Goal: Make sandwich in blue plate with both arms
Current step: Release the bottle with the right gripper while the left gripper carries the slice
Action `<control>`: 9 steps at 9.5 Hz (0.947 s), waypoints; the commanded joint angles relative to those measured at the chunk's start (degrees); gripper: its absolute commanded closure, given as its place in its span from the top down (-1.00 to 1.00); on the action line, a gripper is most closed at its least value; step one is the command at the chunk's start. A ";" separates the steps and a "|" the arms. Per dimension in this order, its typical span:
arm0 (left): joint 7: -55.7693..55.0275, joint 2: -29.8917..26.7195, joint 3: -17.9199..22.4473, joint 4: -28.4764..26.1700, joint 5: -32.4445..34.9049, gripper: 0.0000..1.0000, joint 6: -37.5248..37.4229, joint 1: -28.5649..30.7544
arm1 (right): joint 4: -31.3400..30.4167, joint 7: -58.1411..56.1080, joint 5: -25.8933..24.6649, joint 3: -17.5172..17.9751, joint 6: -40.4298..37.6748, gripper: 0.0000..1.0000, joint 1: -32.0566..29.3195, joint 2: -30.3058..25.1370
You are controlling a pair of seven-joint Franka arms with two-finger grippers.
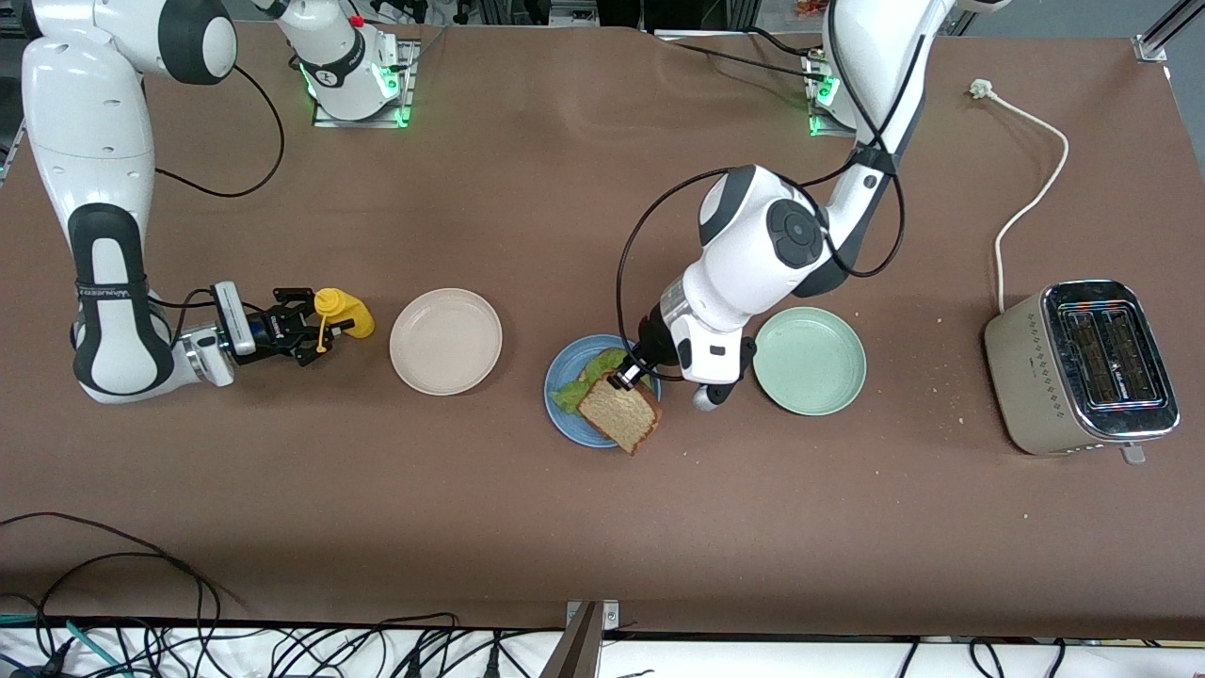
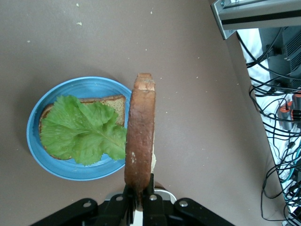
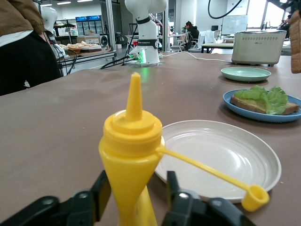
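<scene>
Bread slice (image 1: 621,414) over blue plate (image 1: 565,419)

Three plates are sitting in a row on the surface (image 1: 565,527). The beige plate (image 1: 445,340) is lying toward the right arm's end. The blue plate (image 1: 565,414) is sitting in the middle. The green plate (image 1: 810,361) is lying toward the left arm's end, with the toaster (image 1: 1083,367) well apart from it at that end.

A bread slice (image 2: 115,104) is lying in the blue plate, and a lettuce leaf (image 2: 82,129) is lying on it. The left gripper (image 1: 626,375) is holding a second bread slice (image 1: 619,414) over the plate's edge.

The right gripper (image 1: 299,337) is opening around a squeeze bottle (image 1: 341,314) that is standing just beside the beige plate.
</scene>
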 commanded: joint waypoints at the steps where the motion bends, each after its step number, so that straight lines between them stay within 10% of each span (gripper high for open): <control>1: 0.23 2.34 0.80 1.26 -1.80 -1.00 1.31 -2.17 | 2.27 7.21 0.11 -1.66 -1.05 1.00 -1.38 -0.93; 9: -0.12 5.77 0.80 1.52 -1.45 -1.00 6.14 -5.25 | 13.96 48.07 -10.60 -10.11 -2.54 1.00 -0.33 -8.13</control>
